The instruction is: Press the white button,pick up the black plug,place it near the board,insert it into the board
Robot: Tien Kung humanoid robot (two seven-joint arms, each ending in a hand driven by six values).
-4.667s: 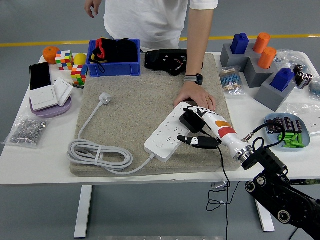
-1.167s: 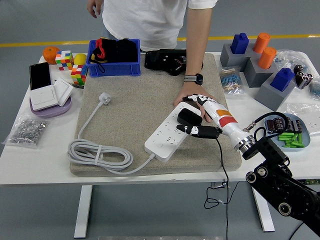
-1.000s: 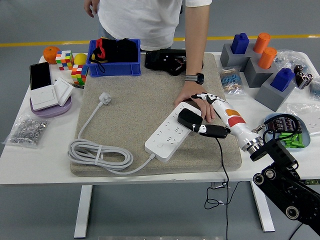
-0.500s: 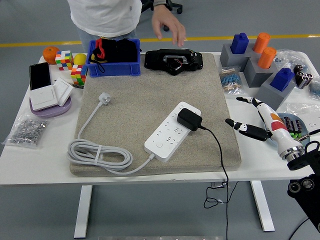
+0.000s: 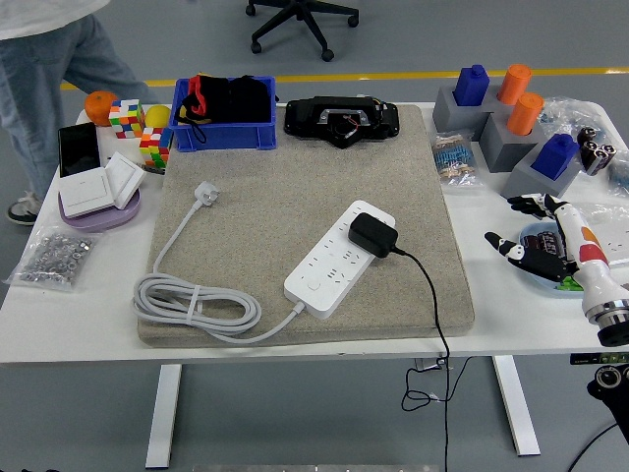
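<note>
Fingers of the right hand (image 5: 539,246) are seen spread and relaxed at the right edge of the frame, with nothing held; the hand hangs over the white table (image 5: 88,300) beside a blue dish (image 5: 536,278) of small green and dark parts, well apart from the task's things. No left hand is seen in the picture.

The black plug (image 5: 372,234) is found near the middle of the frame, seated on the upper right end of the white power strip (image 5: 336,260). It appears to be pushed down flush into a socket, so the insertion is judged to be done. Its thin black cable (image 5: 430,305) is led off to the lower right, over the mat's edge and down past the table's front. Whether the strip's white button has been pressed cannot be told from this view. Little or nothing of the task is judged to be left.

The plug is seen as a small, boxy, matt black block with rounded corners. The strip lies slantwise on a grey felt mat (image 5: 265,187), and its own white cord (image 5: 192,305) is coiled at the lower left, ending in a loose white plug (image 5: 204,191) further up. Beyond the mat, a blue bin (image 5: 222,134) and a black device (image 5: 340,120) are placed at the top.
</note>
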